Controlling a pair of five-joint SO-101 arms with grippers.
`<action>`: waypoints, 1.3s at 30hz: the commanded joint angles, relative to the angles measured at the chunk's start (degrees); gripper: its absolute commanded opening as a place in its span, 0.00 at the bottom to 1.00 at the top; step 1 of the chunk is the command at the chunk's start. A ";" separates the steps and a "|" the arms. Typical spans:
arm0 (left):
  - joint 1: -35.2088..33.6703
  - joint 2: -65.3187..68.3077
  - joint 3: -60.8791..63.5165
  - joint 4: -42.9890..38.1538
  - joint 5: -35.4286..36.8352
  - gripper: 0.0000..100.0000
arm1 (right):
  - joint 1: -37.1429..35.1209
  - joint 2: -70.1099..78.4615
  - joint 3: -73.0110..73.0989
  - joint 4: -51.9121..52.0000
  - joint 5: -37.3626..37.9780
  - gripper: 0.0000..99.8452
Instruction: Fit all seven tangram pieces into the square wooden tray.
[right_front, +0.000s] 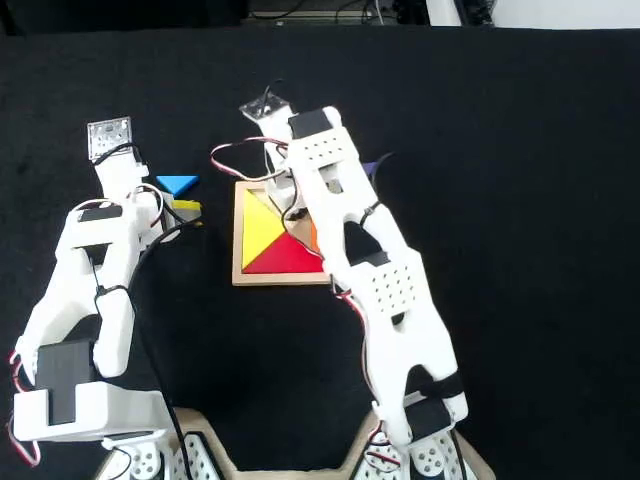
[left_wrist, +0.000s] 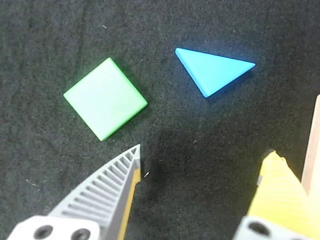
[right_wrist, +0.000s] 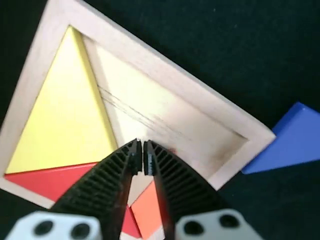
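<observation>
Tangram tray (right_wrist: 165, 75) on the black desk (right_front: 520, 200), partly filled. Three pieces lie inside it: a large yellow triangle (right_wrist: 60, 115) against one wall, a red triangle (right_wrist: 50, 182) touching the yellow one along an edge, and an orange piece (right_wrist: 150, 205) beside the red. The rest of the tray floor is bare wood.

Right gripper (right_wrist: 141, 146): poised over the middle of the tray, above the bare floor near the orange piece. Its fingers are pressed together with nothing between them.

Left gripper (left_wrist: 204, 150): outside the tray, on the left arm's side. Its fingers are spread wide and hold nothing.

Loose pieces: a green square (left_wrist: 105, 98) and a light-blue triangle (left_wrist: 212, 70) lie on the desk beyond the left gripper, apart from each other and from the tray. A dark-blue piece (right_wrist: 295, 142) lies just outside a tray corner on the opposite side.

Progress, as judged: under half done. Three pieces are seated and three are seen loose; a seventh cannot be identified. The open half of the tray awaits the remainder.
</observation>
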 joint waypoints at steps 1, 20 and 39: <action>-1.10 -2.20 -2.77 1.32 -0.97 0.36 | 1.58 -5.93 -4.44 1.41 -3.08 0.01; -9.36 11.16 -72.57 65.49 -41.67 0.36 | 20.92 -13.14 -4.79 5.98 -7.82 0.01; -10.59 8.18 -52.97 54.33 -51.43 0.36 | 24.70 -58.42 26.42 5.71 -7.82 0.01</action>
